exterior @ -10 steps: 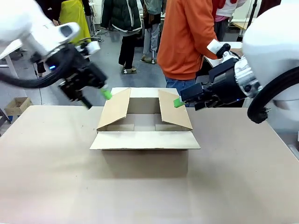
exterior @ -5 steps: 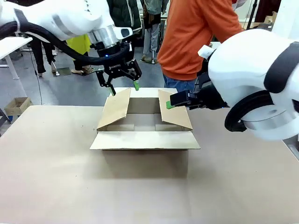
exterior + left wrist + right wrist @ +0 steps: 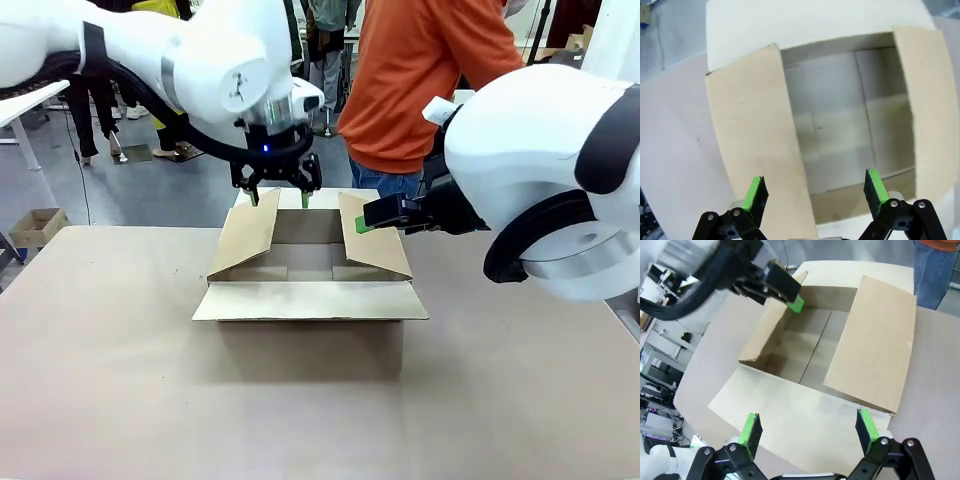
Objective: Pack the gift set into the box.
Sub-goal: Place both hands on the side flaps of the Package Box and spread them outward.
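You can't read any words, numbers or signs here. The box (image 3: 310, 300) is just plain brown card, outside and inside.

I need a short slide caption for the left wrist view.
Open left end effector hovering over the open, empty box.

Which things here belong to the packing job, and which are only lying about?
For the job:
- the box, open and empty
- the left hand and the right hand, both open, close to it

Not part of it now:
- the small carton on the floor
- the person in orange behind the table
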